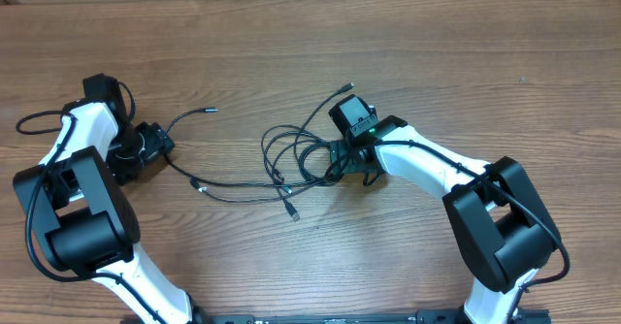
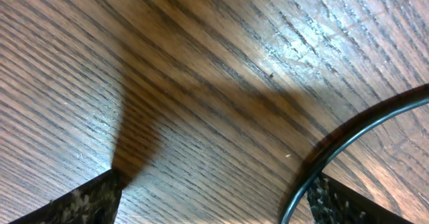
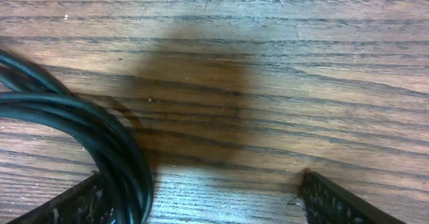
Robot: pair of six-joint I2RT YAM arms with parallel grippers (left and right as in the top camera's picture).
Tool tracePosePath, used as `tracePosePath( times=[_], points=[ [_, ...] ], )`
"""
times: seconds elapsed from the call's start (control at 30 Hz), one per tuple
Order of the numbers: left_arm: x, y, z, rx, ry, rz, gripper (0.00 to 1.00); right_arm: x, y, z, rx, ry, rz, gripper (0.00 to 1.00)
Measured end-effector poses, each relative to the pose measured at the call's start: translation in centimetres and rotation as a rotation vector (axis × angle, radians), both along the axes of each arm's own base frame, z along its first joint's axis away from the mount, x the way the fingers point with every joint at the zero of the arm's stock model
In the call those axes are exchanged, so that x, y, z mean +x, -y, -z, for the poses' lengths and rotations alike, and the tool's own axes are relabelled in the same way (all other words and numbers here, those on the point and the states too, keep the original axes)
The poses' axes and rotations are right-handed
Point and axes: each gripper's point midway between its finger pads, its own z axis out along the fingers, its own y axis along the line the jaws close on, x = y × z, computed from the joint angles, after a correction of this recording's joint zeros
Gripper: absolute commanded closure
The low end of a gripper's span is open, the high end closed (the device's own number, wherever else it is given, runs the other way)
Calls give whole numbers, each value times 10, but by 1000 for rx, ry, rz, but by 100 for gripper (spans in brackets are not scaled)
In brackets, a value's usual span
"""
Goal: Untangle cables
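Cataloguing the contents of one wood-grain desk [image 1: 466, 43], seen from above and from both wrists.

Item 1: cables [image 1: 291, 154]. Several thin black cords lie flat near the middle of the desk in loose, overlapping loops (the strands cross too closely to count). Two strands trail off toward the desk's left edge. Silver-tipped plug ends [image 1: 291, 212] lie scattered around the loops, some toward the far edge and others toward the near edge.

Item 2: left gripper [image 1: 155, 149]. It sits low over the desk toward the left edge, where the trailing strands end. In the wrist view its jaws are spread wide with bare wood between them. One of the cables [image 2: 362, 127] curves along the inner side of one finger [image 2: 342, 200] and is not pinched.

Item 3: right gripper [image 1: 351, 164]. It stands at the right side of the loops. In the wrist view its jaws are parted wide and hold nothing. A bundle of the cables [image 3: 100, 137] rests on the wood just beside one finger [image 3: 67, 207], well apart from the other.
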Motion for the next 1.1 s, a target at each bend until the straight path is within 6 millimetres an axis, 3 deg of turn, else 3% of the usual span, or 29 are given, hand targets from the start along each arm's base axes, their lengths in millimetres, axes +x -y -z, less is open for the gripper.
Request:
tracePosePath(
  times=[0.23, 0.3, 0.37, 0.4, 0.5, 0.57, 0.6, 0.63, 0.67, 0.7, 0.73, 0.77, 0.8, 0.83, 0.93, 1.0, 1.03, 1.1],
  points=[
    [-5, 20, -7, -20, -26, 45, 11, -6, 5, -3, -22, -38, 8, 10],
    [-17, 39, -11, -34, -54, 86, 12, -17, 13, -7, -55, -99, 9, 9],
    [-20, 65, -30, -54, -16, 145, 12, -26, 18, -9, -74, -139, 8, 10],
    [-16, 70, -39, -58, 17, 156, 12, -28, 18, -10, -76, -150, 7, 15],
    [1, 96, -108, -47, 239, 228, 18, -26, 10, -19, -31, -153, -8, 62],
    [1, 120, -150, -61, 357, 291, 22, -25, 6, -23, -4, -153, -6, 84],
    [-1, 139, -163, -84, 390, 338, 25, -27, 2, -23, 20, -164, -9, 88],
    [-3, 147, -164, -98, 391, 359, 28, -28, 0, -23, 31, -170, -16, 95],
    [-6, 165, -160, -122, 371, 410, 30, -31, -3, -23, 53, -185, -4, 95],
    [-8, 175, -155, -137, 357, 434, 35, -33, -4, -23, 63, -194, -1, 94],
    [-11, 187, -149, -152, 336, 473, 38, -34, -5, -23, 70, -199, 8, 83],
    [-14, 199, -143, -164, 316, 508, 40, -36, -6, -22, 81, -211, 26, 58],
    [-20, 214, -137, -186, 293, 551, 39, -38, -6, -20, 86, -219, 41, 19],
    [-24, 225, -133, -202, 277, 581, 34, -42, -5, -18, 88, -233, 46, 0],
    [-36, 270, -128, -273, 263, 695, 11, -50, -1, -12, 83, -259, 65, 0],
    [-42, 300, -125, -310, 269, 780, 7, -52, 0, -11, 82, -266, 70, 0],
    [-46, 310, -123, -320, 266, 809, 2, -51, -1, -11, 84, -262, 70, 0],
    [-51, 328, -118, -332, 261, 860, 0, -48, -3, -11, 93, -249, 70, 0]
  ],
)
